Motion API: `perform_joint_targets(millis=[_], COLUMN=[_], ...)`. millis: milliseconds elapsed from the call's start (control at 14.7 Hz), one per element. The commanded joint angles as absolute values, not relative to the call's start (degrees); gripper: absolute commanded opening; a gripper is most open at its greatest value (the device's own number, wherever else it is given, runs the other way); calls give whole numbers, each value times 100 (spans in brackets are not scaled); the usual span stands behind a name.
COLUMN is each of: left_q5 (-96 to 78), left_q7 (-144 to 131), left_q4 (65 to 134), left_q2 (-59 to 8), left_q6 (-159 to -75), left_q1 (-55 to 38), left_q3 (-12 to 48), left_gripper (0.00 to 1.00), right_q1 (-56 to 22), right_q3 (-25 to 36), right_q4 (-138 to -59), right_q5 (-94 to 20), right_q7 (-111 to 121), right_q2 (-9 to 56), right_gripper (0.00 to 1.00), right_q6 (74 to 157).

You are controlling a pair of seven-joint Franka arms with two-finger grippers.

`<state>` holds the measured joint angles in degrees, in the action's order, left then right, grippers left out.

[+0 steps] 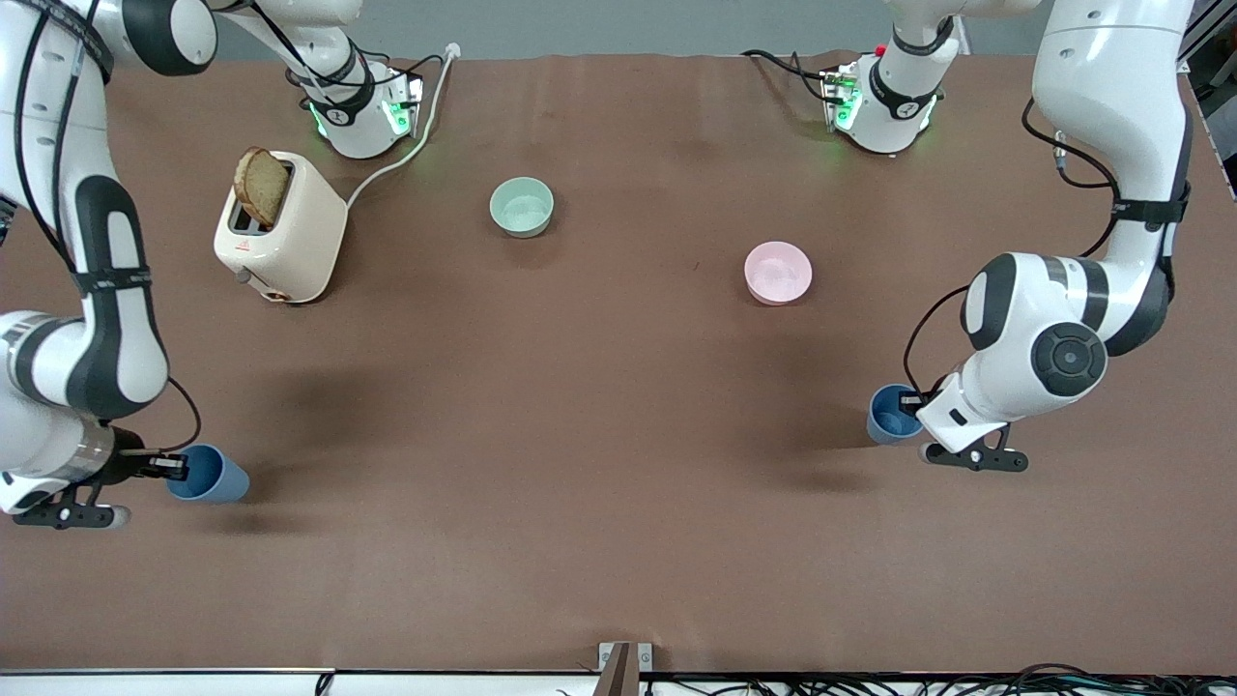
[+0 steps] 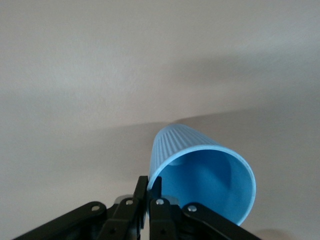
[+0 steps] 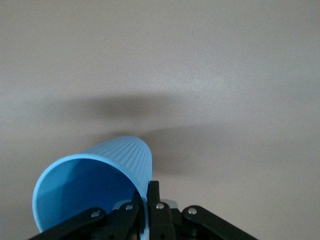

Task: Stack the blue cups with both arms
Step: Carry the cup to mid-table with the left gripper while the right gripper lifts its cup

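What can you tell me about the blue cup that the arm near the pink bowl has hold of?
The blue cup is a small matte tumbler with fine vertical ribs, no handle, tapering toward its base, and empty inside. The left hand pinches its rim, one finger inside and one outside. It lies nearer the front camera than the pink bowl, at the left arm's end of the table. Whether its base touches the table is unclear.

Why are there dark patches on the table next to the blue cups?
Shadows: in the front view, soft dark patches lie on the table beside each arm and cup. In the left wrist view, a shadow band runs above the cup that the left claw pinches. In the right wrist view, one lies above the right claw's cup.
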<state>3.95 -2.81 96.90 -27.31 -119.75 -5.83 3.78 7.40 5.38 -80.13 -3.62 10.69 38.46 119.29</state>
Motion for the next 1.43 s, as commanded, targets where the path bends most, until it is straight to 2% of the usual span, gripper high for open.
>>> perform_joint_targets(millis=[0, 204, 340, 545, 817, 1089, 1361], left_q5=[510, 449, 431, 422, 422, 466, 492], left_q7=[-246, -298, -316, -220, -114, -132, -106], left_q4=[8670, 8245, 7737, 7278, 7286, 7295, 7330], left_q2=[-2724, -3048, -3565, -4173, -4456, -4649, -4675], left_q6=[-10998, -10933, -10960, -11239, -11908, -11927, -11927], left_q1=[-633, -1254, -1921, -2565, -3022, -3603, -3683], left_q3=[877, 1125, 1116, 1125, 1230, 1187, 1178], left_gripper=[0, 0, 1, 1, 0, 1, 3], right_q1=[659, 572, 580, 571, 492, 439, 439], right_q3=[519, 501, 483, 475, 475, 483, 475], right_q4=[-8227, -8673, -8911, -8921, -8974, -8834, -8719], right_q5=[-448, -422, -422, -413, -413, -378, -369], right_q7=[968, 809, 712, 389, 176, 167, 18], right_q2=[2868, 1692, 962, 309, -35, 9, 18], right_gripper=[0, 1, 2, 1, 1, 1, 1], right_q6=[11069, 10249, 9523, 8747, 8367, 8201, 8122])
